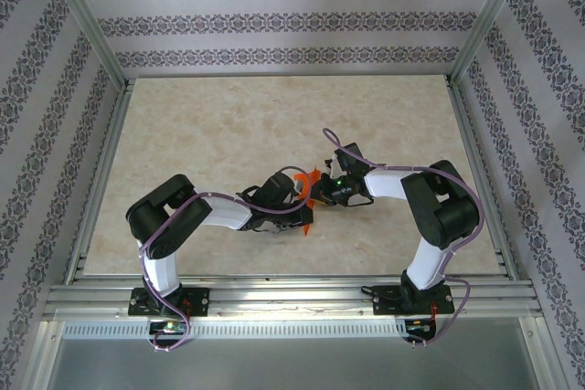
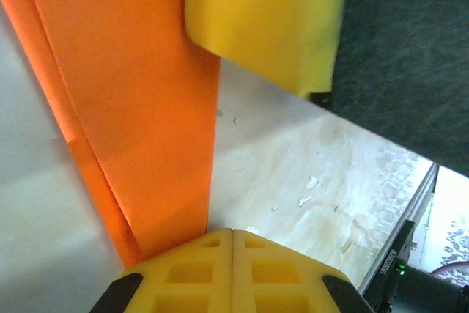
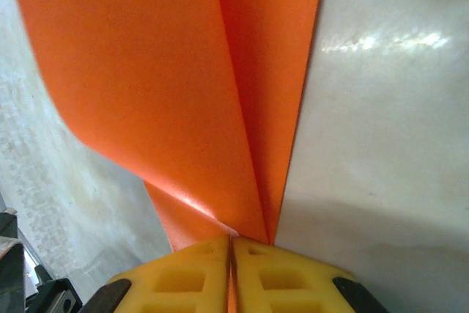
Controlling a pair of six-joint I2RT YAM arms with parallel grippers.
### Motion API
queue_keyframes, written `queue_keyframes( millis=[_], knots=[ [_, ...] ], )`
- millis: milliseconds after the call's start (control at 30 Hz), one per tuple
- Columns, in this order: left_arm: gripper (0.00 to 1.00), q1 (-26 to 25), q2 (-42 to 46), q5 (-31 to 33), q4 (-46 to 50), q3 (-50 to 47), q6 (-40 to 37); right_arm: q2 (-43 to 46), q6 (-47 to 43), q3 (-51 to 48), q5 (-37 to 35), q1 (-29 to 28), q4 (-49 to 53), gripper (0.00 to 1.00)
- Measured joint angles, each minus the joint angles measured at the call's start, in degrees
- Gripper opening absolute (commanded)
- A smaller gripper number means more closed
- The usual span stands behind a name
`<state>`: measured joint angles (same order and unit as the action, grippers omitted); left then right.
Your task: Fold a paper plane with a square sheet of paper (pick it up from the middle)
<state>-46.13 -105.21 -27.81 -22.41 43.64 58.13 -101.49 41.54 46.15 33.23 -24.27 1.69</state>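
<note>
A flat beige tabletop with a faint marbled pattern (image 1: 228, 134) is framed by silver aluminium rails (image 1: 274, 291), the widest rail running along six o'clock. A few small white flecks (image 2: 308, 185) lie on the surface. Just toward four o'clock from its centre is a thin bright orange folded paper (image 1: 309, 216); whether it touches the tabletop cannot be told

Likely a lab: aluminium-framed enclosure (image 1: 93, 29)
</note>
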Motion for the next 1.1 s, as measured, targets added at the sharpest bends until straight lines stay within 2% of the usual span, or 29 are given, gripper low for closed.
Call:
queue_keyframes(
  millis=[133,300,633,1100],
  knots=[
    [0.00,0.00,-0.07,-0.04,-4.50,-2.10,0.81,0.09,0.00,0.00,0.00,0.00,0.09,0.13],
    [0.00,0.00,-0.04,-0.07,-7.23,-3.56,0.81,1.44,-0.17,0.15,-0.39,0.04,1.62,0.16],
    [0.00,0.02,0.96,-1.40,-10.54,-6.69,-0.57,11.80,-1.11,0.13,1.70,1.66,0.98,0.15],
    [0.00,0.02,2.12,-2.89,-9.49,-7.74,-2.71,7.69,-3.02,-1.81,4.20,-1.05,-1.09,0.08]
  ],
)
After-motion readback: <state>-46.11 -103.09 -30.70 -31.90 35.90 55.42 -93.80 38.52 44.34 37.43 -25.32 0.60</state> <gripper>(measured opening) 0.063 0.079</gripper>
